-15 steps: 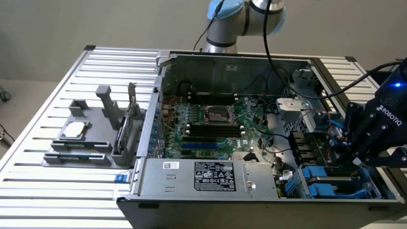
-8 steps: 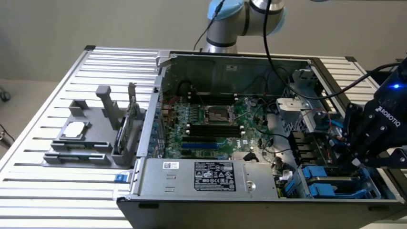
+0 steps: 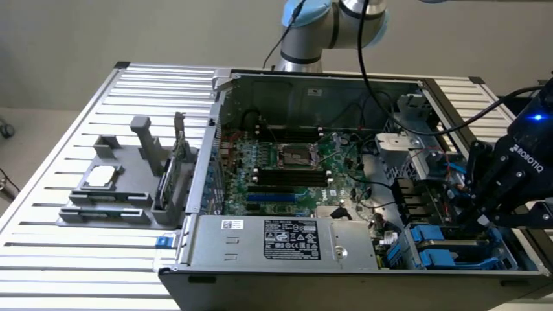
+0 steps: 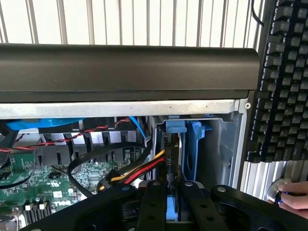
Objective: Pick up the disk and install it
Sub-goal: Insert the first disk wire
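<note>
1. Exterior view: an open case [image 3: 226,139] lies on a slatted table [image 3: 78,259], with the board [image 3: 285,168] facing up.
2. A silver supply box [image 3: 289,238] sits along the case's near edge.
3. At the exterior view's left, outside the case, a grey tray [image 3: 121,194] holds a small chip [image 3: 102,175].
4. The arm [image 3: 333,26] rises behind the far wall.
5. The gripper [image 3: 485,219] hangs low in the case at the exterior view's right, over the near drive bay.
6. The disk [image 3: 441,249], in its blue carrier, sits in that bay just under the gripper, near the supply box.
7. Wrist view: the gripper [image 4: 172,192] has its fingers [image 4: 155,202] drawn close together with a strip of blue carrier between them, so it appears clamped on the disk.
8. The disk [image 4: 192,144] stands edge-on in the bay, against the case's corner.
9. Red and yellow wires [image 4: 142,169] run just beside it, over the board [image 4: 48,178].
10. Outside the case lie a keyboard [image 4: 284,86] and a person's hand [image 4: 296,199].
</note>
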`<state>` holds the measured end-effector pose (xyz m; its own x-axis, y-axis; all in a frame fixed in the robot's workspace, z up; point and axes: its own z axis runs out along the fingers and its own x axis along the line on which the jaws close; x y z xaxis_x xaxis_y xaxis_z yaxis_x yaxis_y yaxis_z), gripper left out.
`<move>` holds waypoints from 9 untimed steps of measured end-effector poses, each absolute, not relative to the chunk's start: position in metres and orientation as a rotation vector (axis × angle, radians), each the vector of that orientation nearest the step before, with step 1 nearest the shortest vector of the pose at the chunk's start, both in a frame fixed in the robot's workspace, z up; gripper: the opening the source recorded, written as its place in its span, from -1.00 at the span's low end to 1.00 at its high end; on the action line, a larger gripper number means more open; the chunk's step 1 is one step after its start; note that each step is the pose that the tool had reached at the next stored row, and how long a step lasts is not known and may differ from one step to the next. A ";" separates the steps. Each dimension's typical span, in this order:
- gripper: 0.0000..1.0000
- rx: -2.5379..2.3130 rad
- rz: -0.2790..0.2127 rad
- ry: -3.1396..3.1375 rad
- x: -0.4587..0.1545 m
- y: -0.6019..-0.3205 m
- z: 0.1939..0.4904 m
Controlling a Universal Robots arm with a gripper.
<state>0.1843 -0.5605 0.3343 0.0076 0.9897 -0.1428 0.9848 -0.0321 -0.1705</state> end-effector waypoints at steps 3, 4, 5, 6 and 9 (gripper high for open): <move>-0.67 -2.217 0.347 -2.167 0.184 -0.560 0.334; -0.67 -2.218 0.347 -2.165 0.184 -0.560 0.334; -0.67 -2.219 0.347 -2.164 0.184 -0.560 0.334; -0.67 -2.221 0.347 -2.162 0.184 -0.560 0.334; -0.67 -2.225 0.347 -2.157 0.184 -0.559 0.334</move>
